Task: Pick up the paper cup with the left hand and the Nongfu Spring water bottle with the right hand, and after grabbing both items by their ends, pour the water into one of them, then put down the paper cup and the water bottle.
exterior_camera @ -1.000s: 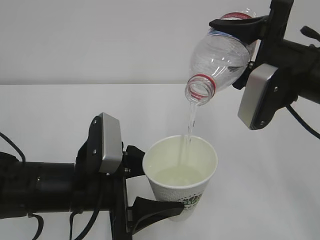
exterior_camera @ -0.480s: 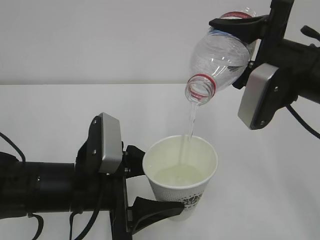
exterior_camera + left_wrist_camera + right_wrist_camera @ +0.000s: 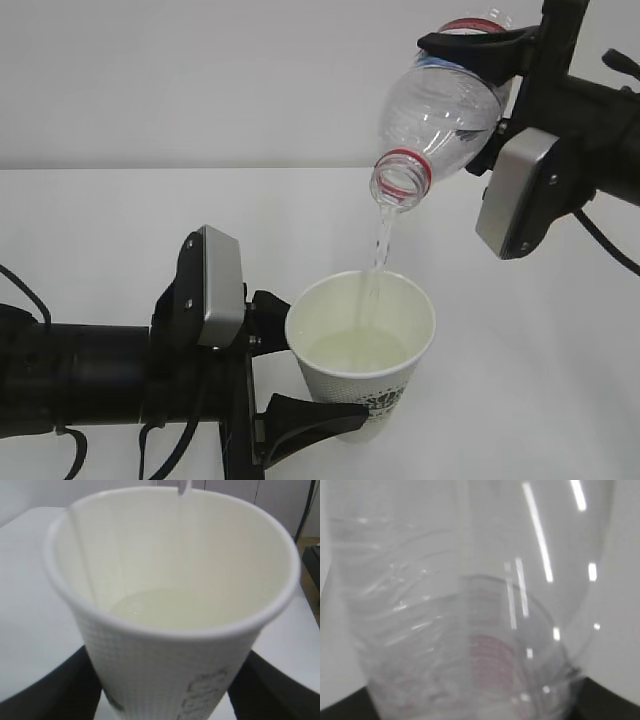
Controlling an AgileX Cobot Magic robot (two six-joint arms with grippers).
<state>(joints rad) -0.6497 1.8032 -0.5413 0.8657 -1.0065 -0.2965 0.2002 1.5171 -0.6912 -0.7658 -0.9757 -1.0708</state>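
Right end effector point(image 3: 478, 85) clamps the Nongfu Spring water bottle point(image 3: 440, 105) (upper right, mouth tilted down-left) directly above the paper cup point(image 3: 362, 352) gripped by left end effector point(image 3: 290, 365)

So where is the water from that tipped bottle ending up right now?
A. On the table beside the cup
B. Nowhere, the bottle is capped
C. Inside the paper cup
C: a thin stream of water falls from the open mouth of the bottle straight into the paper cup, where water has already pooled.
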